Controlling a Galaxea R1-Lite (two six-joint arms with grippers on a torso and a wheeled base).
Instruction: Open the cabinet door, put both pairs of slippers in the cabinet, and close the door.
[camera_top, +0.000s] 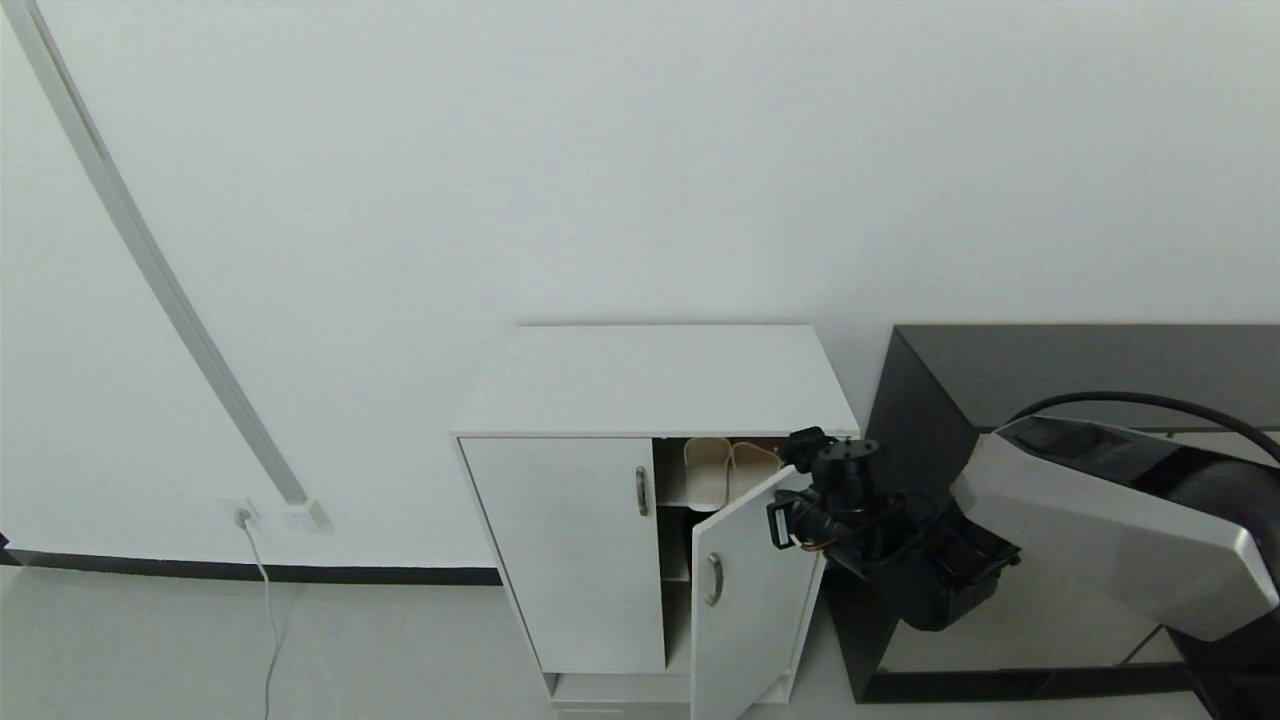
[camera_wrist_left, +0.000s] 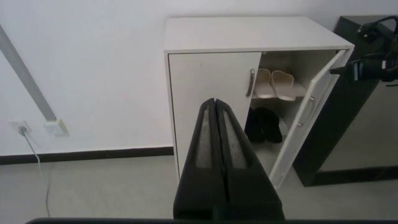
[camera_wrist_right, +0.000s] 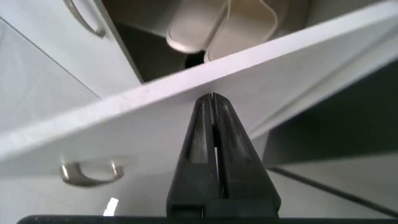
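The white cabinet (camera_top: 650, 385) has its left door shut and its right door (camera_top: 745, 600) swung partly open. A beige pair of slippers (camera_top: 730, 470) lies on the top shelf, and a black pair (camera_wrist_left: 266, 124) sits on the shelf below. My right gripper (camera_wrist_right: 213, 99) is shut, empty, with its tip against the top edge of the open door (camera_wrist_right: 155, 137), above the door handle (camera_wrist_right: 87, 174). The beige slippers (camera_wrist_right: 217, 25) show just beyond that edge. My left gripper (camera_wrist_left: 216, 102) is shut, holds nothing, and hangs well back from the cabinet front.
A black cabinet (camera_top: 1000, 370) stands right beside the white one, close behind the open door. On the wall to the left are a socket with a cable (camera_top: 245, 517) and a slanted grey strip (camera_top: 150, 250). Bare floor lies in front left.
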